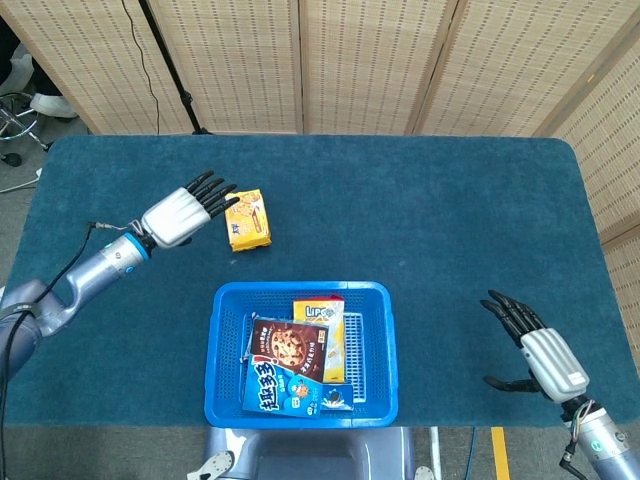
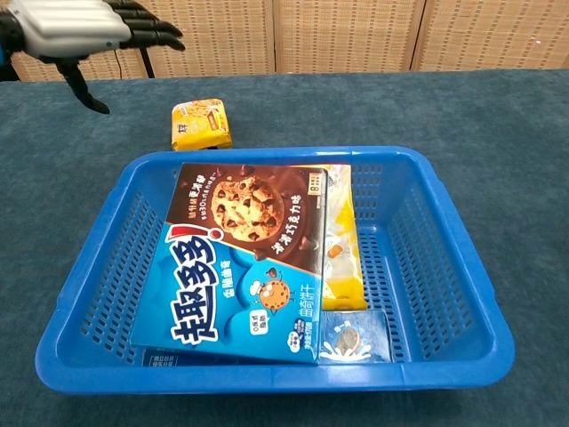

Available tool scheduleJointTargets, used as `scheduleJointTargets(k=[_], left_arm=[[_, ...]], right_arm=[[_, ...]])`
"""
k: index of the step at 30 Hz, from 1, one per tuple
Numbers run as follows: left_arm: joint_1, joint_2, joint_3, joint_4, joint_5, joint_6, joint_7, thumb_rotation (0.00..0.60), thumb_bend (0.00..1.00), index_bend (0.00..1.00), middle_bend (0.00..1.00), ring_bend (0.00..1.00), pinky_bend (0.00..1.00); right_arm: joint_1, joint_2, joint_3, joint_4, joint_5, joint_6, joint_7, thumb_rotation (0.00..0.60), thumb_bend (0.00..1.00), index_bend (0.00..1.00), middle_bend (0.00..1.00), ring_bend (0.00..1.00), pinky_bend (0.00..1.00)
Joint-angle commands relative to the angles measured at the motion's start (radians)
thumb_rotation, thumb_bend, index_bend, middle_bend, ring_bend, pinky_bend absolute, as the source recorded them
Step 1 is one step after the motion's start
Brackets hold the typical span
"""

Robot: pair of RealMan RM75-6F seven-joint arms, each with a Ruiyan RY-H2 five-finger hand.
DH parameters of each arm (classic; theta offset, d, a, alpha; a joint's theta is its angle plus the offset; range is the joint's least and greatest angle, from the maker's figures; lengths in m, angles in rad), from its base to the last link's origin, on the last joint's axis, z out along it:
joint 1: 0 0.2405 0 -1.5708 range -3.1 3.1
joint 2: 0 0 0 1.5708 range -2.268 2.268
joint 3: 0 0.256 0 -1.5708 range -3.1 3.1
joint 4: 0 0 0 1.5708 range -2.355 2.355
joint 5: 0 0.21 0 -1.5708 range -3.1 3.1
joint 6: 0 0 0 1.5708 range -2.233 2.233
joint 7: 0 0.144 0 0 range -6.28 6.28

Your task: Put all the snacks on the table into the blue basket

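Yellow snack pack (image 1: 248, 220) lies flat on the dark teal table (image 1: 440, 210), up at about 11 o'clock from the blue basket (image 1: 224, 345) and well apart from it; in the chest view the same pack (image 2: 201, 124) sits just beyond the basket's far rim (image 2: 267, 155), toward 11 o'clock.

Inside the basket: a big cookie box (image 1: 285, 365) — brown top half, blue lower half — lying tilted across the left and middle part, its lower end at the near wall. In the chest view the cookie box (image 2: 240, 262) overlaps a yellow packet (image 2: 340, 253) that lies lengthwise at its 3 o'clock side. A small blue sachet (image 2: 354, 336) rests at the 5 o'clock corner of the box, against the near wall.

Left hand (image 1: 182, 212) is at 9 o'clock of the yellow snack pack, just beside it, fingers stretched out and apart, tips pointing toward the pack; holds nothing. Contact with the pack — cannot tell. In the chest view the left hand (image 2: 71, 25) is above the table at the top left, fingers extended to the right, thumb pointing down.

Right hand (image 1: 535, 350) is far off at 3 o'clock of the basket, near the table's near right edge, fingers spread apart, empty.
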Motion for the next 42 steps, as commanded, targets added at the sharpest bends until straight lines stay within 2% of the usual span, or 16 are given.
scheduleJointTargets(k=[1,10,18,20,23,24,25,26,27,28,30,34,37,42], left_arm=[[-0.047,-0.149,0.052,0.147,0.006,-0.071,-0.040,0.600,0.00,0.00,0.00,0.00,0.00],[-0.103,-0.295,0.081,0.306,-0.023,-0.155,-0.101,0.600,0.00,0.00,0.00,0.00,0.00],[-0.148,-0.361,0.106,0.386,-0.043,-0.243,-0.130,0.600,0.00,0.00,0.00,0.00,0.03],[-0.158,-0.375,0.112,0.399,-0.047,-0.268,-0.132,0.600,0.01,0.00,0.00,0.00,0.08],[-0.165,-0.399,0.130,0.417,-0.046,-0.307,-0.120,0.600,0.10,0.00,0.01,0.03,0.25],[-0.163,-0.404,0.130,0.420,-0.051,-0.310,-0.124,0.600,0.17,0.06,0.06,0.11,0.35],[-0.161,-0.407,0.134,0.422,-0.054,-0.310,-0.128,0.600,0.24,0.16,0.15,0.22,0.45],[-0.158,-0.408,0.135,0.423,-0.057,-0.302,-0.132,0.600,0.29,0.25,0.23,0.31,0.51],[-0.155,-0.410,0.135,0.426,-0.061,-0.298,-0.134,0.600,0.36,0.39,0.35,0.42,0.57],[-0.152,-0.411,0.136,0.430,-0.064,-0.296,-0.133,0.600,0.40,0.47,0.42,0.48,0.61],[-0.145,-0.411,0.133,0.436,-0.076,-0.282,-0.129,0.600,0.45,0.55,0.49,0.54,0.66],[-0.130,-0.400,0.113,0.439,-0.109,-0.218,-0.122,0.600,0.47,0.62,0.55,0.59,0.70],[-0.118,-0.376,0.101,0.423,-0.127,-0.142,-0.132,0.600,0.47,0.63,0.56,0.59,0.70],[-0.088,-0.289,0.095,0.350,-0.130,0.115,-0.162,0.600,0.46,0.63,0.56,0.59,0.70]], right_arm=[[0.008,-0.010,0.003,0.010,0.016,-0.025,0.004,0.600,0.00,0.00,0.00,0.00,0.09],[0.016,-0.018,0.009,0.019,0.041,-0.056,0.000,0.600,0.00,0.00,0.00,0.00,0.09],[0.016,-0.016,0.014,0.019,0.058,-0.064,0.001,0.600,0.00,0.00,0.00,0.00,0.09],[0.017,-0.015,0.014,0.019,0.059,-0.067,0.002,0.600,0.00,0.00,0.00,0.00,0.09],[0.016,-0.012,0.016,0.019,0.065,-0.069,0.005,0.600,0.00,0.00,0.00,0.00,0.09],[0.015,-0.011,0.016,0.018,0.065,-0.069,0.006,0.600,0.00,0.00,0.00,0.00,0.09],[0.015,-0.010,0.017,0.017,0.066,-0.068,0.006,0.600,0.00,0.00,0.00,0.00,0.09],[0.014,-0.010,0.017,0.016,0.067,-0.067,0.007,0.600,0.00,0.00,0.00,0.00,0.09],[0.013,-0.009,0.017,0.015,0.067,-0.066,0.007,0.600,0.00,0.00,0.00,0.00,0.09],[0.012,-0.009,0.017,0.015,0.067,-0.065,0.006,0.600,0.00,0.00,0.00,0.00,0.09],[0.012,-0.008,0.017,0.013,0.066,-0.064,0.005,0.600,0.00,0.00,0.00,0.00,0.09],[0.011,-0.007,0.016,0.010,0.061,-0.063,0.003,0.600,0.00,0.00,0.00,0.00,0.09],[0.010,-0.006,0.016,0.006,0.058,-0.061,0.002,0.600,0.00,0.00,0.00,0.00,0.09],[0.011,-0.005,0.014,0.001,0.051,-0.063,-0.005,0.600,0.00,0.00,0.00,0.00,0.09]])
